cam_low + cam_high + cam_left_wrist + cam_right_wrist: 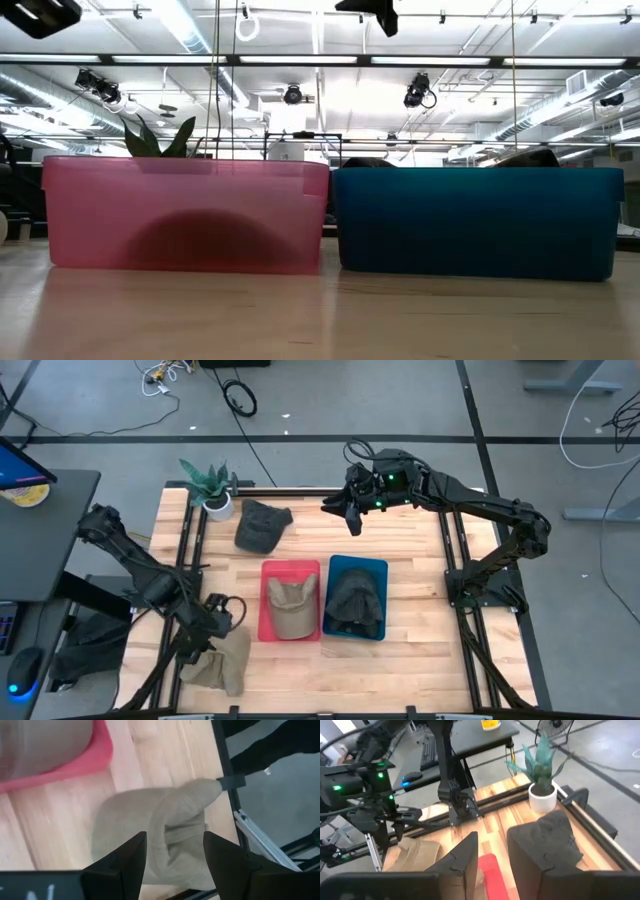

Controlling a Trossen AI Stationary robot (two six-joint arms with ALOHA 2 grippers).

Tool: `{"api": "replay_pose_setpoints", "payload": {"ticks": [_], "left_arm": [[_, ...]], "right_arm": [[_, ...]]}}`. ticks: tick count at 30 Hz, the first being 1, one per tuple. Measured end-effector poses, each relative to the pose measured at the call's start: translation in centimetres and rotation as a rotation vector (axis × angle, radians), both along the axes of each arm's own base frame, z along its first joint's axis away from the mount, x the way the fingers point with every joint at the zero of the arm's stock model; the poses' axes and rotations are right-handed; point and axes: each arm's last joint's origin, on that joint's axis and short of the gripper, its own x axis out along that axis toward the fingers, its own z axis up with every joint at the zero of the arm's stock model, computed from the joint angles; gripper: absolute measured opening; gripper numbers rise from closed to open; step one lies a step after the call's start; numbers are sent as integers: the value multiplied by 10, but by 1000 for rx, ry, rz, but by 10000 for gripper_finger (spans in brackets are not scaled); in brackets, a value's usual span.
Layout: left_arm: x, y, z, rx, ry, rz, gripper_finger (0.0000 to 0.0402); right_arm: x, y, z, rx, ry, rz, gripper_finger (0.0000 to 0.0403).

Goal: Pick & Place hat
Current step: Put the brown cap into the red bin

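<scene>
Low view: hats (pixel 205 240) mostly behind bin walls (pixel 470 220)

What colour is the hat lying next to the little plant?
Dark grey, almost charcoal. The hat beside the plant shows best in the high view.

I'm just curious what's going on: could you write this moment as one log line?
left gripper: open above loose tan hat | right gripper: mostly closed, raised near dark hat | red bin: tan hat | blue bin: dark hat
</scene>
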Motion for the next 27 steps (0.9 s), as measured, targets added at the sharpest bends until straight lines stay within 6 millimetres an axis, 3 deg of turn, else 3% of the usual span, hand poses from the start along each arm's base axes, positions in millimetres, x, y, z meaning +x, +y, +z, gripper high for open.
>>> {"api": "replay_pose_setpoints", "payload": {"ticks": [8,14,21,27], "left_arm": [[9,-27,-24,52,106,17,199],[10,-39,-57,85,181,34,199],[0,-36,-84,119,246,92,199],[5,-30,-95,121,198,209,192]], "right_arm": [[4,10,-13,27,40,30,111],[7,23,-12,11,38,79,111],[9,41,-12,33,31,204,111],[10,56,-12,8,29,274,111]]}}
